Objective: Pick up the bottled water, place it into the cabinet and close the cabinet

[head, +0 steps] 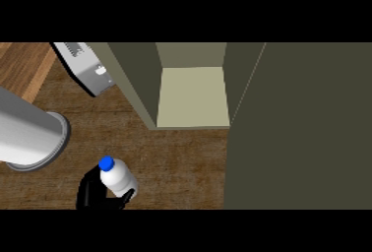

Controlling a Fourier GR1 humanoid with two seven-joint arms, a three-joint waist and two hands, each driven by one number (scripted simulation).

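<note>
Hand (93, 193): curled round bottle (118, 178) (blue cap), low over desk (181, 157). Cabinet (190, 93): open ahead; its door (305, 128) stands right. Grey cylinder (33, 133): left.

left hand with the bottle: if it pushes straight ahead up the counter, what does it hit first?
Probably the cabinet: its lower front edge lies up and right of the left hand holding the bottled water. Bare wooden counter lies between. Depth is unclear, so the bottle might pass into the open compartment.

One bottled water (117, 178), one open cabinet (190, 93), one hand (93, 193), one grey cylinder (29, 130), perhaps one appliance (85, 66).
</note>
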